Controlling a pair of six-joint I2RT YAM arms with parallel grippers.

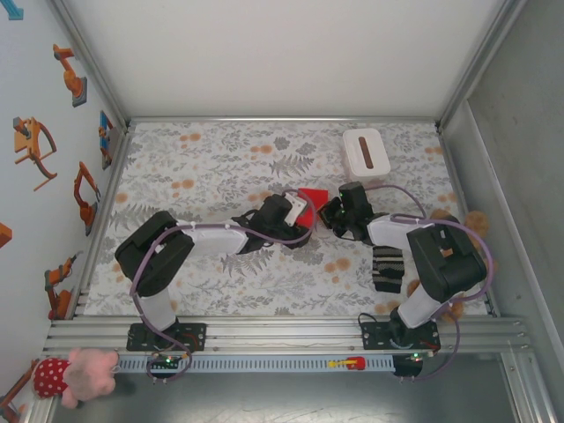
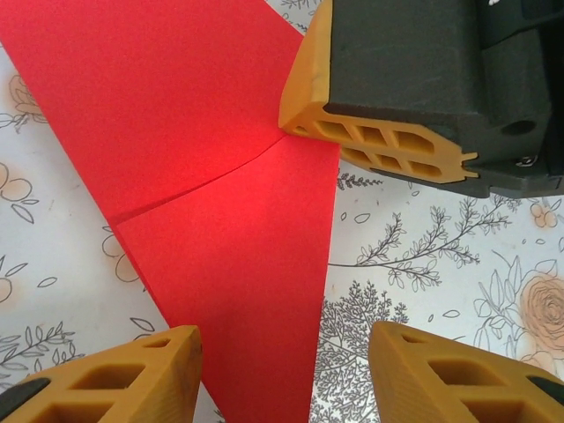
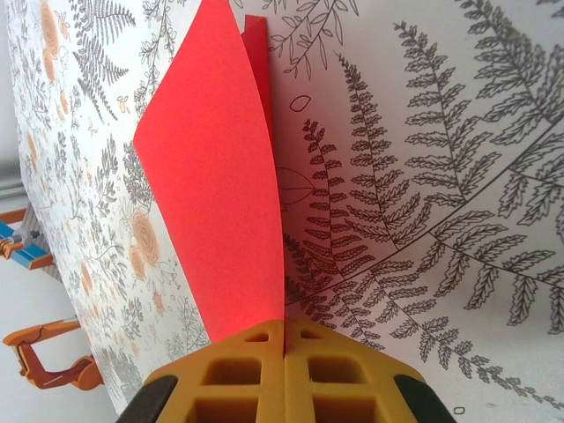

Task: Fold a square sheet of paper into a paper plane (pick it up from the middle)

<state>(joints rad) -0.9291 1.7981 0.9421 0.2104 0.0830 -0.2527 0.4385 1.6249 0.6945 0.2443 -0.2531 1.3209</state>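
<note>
The square sheet of paper (image 1: 311, 195) is bright red and folded, two flaps meeting along a slanted crease (image 2: 203, 181). It lies mid-table between both grippers. My right gripper (image 3: 284, 333) is shut on one edge of it, and the paper (image 3: 211, 194) rises from its fingers, lifted off the cloth. That same right gripper's yellow finger (image 2: 370, 132) shows in the left wrist view, at the crease's end. My left gripper (image 2: 282, 374) is open and low over the sheet's narrow end, its fingertips (image 2: 132, 379) spread to either side without pinching it.
A white box with a dark slot (image 1: 366, 152) stands at the back right. A dark cloth with light stripes lies beside the right arm. The floral tablecloth (image 1: 203, 167) is walled at the left, back and right. A pink plush toy (image 1: 75, 372) sits off the table's front left.
</note>
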